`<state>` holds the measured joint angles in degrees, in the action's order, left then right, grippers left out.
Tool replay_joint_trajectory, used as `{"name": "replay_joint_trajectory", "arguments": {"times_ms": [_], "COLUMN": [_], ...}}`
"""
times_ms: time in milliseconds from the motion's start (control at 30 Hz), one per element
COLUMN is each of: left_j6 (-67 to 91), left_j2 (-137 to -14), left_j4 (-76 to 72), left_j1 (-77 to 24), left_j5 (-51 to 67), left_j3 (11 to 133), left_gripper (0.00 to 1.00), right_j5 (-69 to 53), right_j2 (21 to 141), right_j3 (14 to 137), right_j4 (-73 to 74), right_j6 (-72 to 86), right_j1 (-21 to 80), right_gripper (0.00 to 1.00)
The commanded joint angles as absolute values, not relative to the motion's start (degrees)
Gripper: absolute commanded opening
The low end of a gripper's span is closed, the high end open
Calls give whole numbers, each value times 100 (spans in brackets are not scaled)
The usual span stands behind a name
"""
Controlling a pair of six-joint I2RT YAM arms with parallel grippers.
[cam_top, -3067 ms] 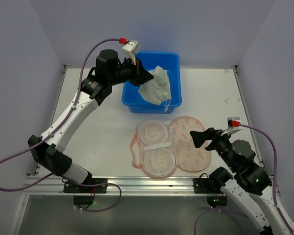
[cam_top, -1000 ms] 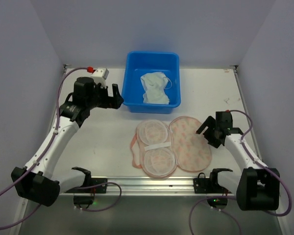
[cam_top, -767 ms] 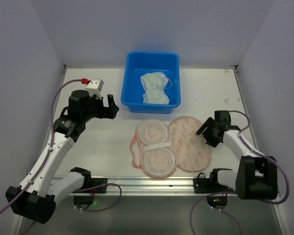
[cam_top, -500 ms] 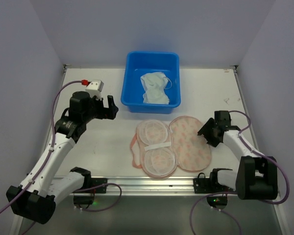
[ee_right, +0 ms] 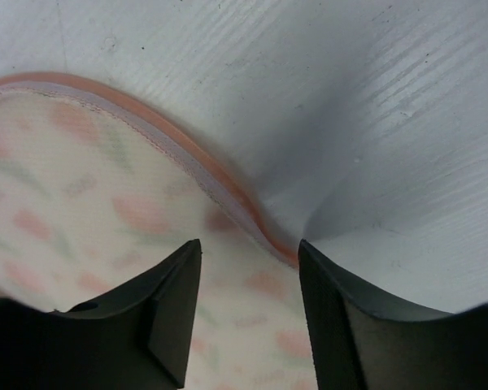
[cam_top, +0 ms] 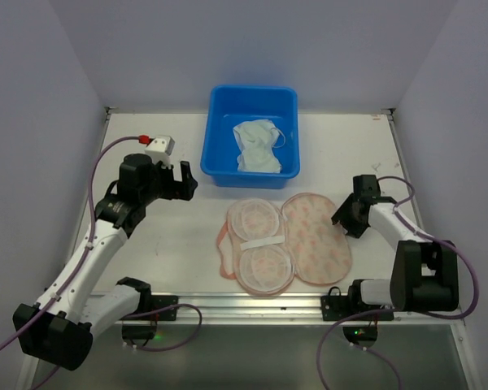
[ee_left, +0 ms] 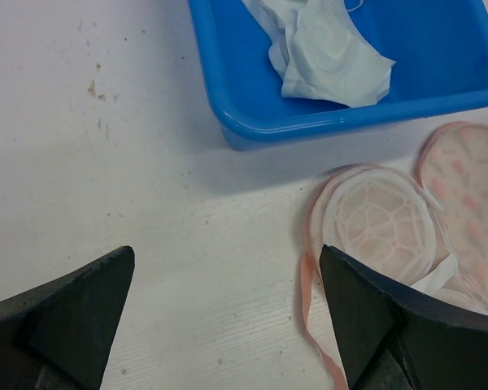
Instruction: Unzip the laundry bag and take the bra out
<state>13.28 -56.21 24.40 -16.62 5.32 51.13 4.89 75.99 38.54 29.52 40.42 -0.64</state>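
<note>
The laundry bag (cam_top: 313, 240) lies unzipped and spread flat near the table's front, its mesh inside (cam_top: 260, 244) facing up. The pale bra (cam_top: 259, 146) lies crumpled in the blue tub (cam_top: 210, 142), apart from both grippers. My left gripper (cam_top: 185, 180) hovers left of the tub, open and empty; its wrist view shows the bra (ee_left: 325, 57), the tub (ee_left: 325, 122) and the bag (ee_left: 382, 219) ahead. My right gripper (cam_top: 344, 221) is low at the bag's right edge. In its wrist view the jaws (ee_right: 249, 244) stand apart, straddling the bag's pink edging (ee_right: 220, 187).
The blue tub stands at the back middle of the white table (cam_top: 146, 244). A loose pink strip (cam_top: 222, 248) of the bag's edging curls on the bag's left side. Grey walls close in on both sides.
The bra, earlier held over the tub by my left gripper, now lies in it. The left arm has drawn back to the left. The right gripper's jaws have narrowed over the bag's edge.
</note>
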Motion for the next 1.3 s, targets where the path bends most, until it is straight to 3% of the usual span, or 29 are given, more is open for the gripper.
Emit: {"name": "replay_joint_trajectory", "arguments": {"times_ms": [0, 233, 467, 967, 1267], "left_j6": [1169, 1169, 1160, 1160, 1169], "left_j2": [-5511, -5476, -5493, -5563, -5581], "left_j4": [2136, 2101, 2066, 2057, 2065], "left_j1": [-1635, -1635, -1626, -1635, -1635], "left_j5": [527, 580, 633, 677, 703], "left_j3": [5045, 5001, 4992, 4975, 4957], "left_gripper": [100, 100, 100, 100, 100], "right_j5": [343, 149, 719, 2407, 2004], "right_j2": [7646, 7963, 7568, 6442, 6512], "right_j3": [4060, 3990, 4148, 5984, 6802], "right_j4": [2918, 2786, 3250, 5684, 6196], "right_j6": [3981, 3938, 3824, 3945, 4183], "right_j1": [-44, -44, -44, 2003, 3444], "right_gripper": [51, 31, 0, 0, 0]}}
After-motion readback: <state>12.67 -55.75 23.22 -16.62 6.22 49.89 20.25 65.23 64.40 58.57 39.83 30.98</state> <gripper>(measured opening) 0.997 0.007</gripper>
